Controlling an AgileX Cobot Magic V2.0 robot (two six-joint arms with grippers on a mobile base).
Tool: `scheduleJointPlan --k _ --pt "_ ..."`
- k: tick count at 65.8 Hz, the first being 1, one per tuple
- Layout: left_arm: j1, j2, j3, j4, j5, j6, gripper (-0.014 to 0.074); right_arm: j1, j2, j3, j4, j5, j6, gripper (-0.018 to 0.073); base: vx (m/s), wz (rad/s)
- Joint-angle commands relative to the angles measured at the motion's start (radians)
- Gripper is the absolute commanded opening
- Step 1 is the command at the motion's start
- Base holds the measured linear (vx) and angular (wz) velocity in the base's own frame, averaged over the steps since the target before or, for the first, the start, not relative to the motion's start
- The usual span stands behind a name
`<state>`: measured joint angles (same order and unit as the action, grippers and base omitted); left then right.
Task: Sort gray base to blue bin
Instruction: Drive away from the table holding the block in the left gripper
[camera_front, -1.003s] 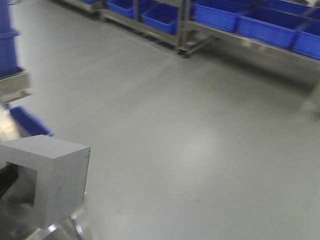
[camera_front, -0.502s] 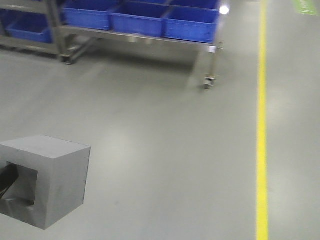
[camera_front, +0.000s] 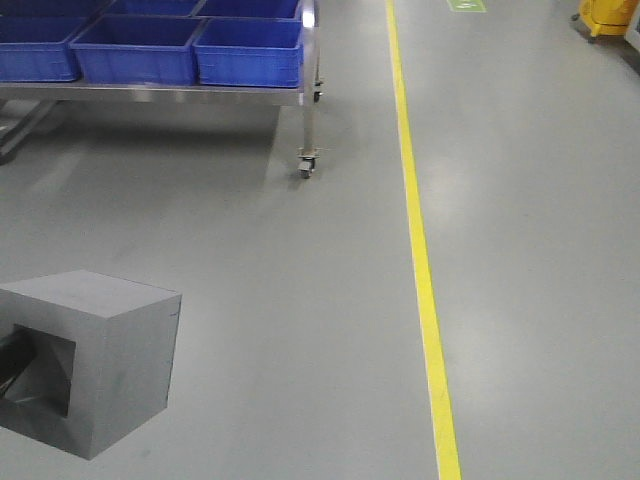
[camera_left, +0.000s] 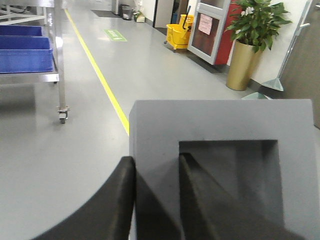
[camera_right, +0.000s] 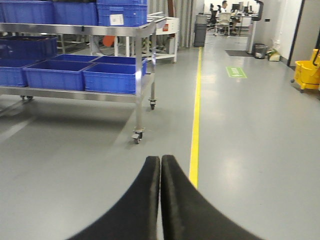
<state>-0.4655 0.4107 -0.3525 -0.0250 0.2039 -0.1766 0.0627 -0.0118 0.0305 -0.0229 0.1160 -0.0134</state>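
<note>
The gray base (camera_front: 110, 360) is a matte gray cube with a square recess, held above the floor at the lower left of the front view. My left gripper (camera_left: 156, 159) is shut on the gray base (camera_left: 220, 120), one finger outside its wall and one inside the recess. My right gripper (camera_right: 160, 158) is shut and empty, with its fingers touching over bare floor. Several bright-blue bins (camera_front: 245, 50) sit on a steel cart at the far left. They also show in the right wrist view (camera_right: 110, 77) and the left wrist view (camera_left: 25, 60).
The steel cart stands on caster wheels (camera_front: 306, 168). A yellow floor line (camera_front: 425, 280) runs away past the cart. A yellow mop bucket (camera_left: 179, 36) and a potted plant (camera_left: 252, 40) stand further off at the right.
The front view has swung right: the bin racks slid to the left and the yellow line came into view. The gray base stays at the same spot in view, still held.
</note>
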Motion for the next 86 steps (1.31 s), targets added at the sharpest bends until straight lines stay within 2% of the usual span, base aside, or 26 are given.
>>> scheduleJointPlan --k 1,28,86 --pt "-0.007 0.003 -0.03 -0.006 -0.11 -0.007 -0.0006 0.0 -0.011 0.014 -0.01 -0.077 -0.005 -0.0009 0.19 -0.24" --pt "-0.007 0.003 -0.03 -0.006 -0.11 -0.007 -0.0006 0.0 -0.011 0.014 -0.01 -0.077 -0.005 -0.0009 0.27 -0.16" --pt "-0.007 0.003 -0.03 -0.006 -0.11 -0.007 -0.0006 0.0 -0.011 0.014 -0.01 -0.077 -0.005 -0.0009 0.39 0.02"
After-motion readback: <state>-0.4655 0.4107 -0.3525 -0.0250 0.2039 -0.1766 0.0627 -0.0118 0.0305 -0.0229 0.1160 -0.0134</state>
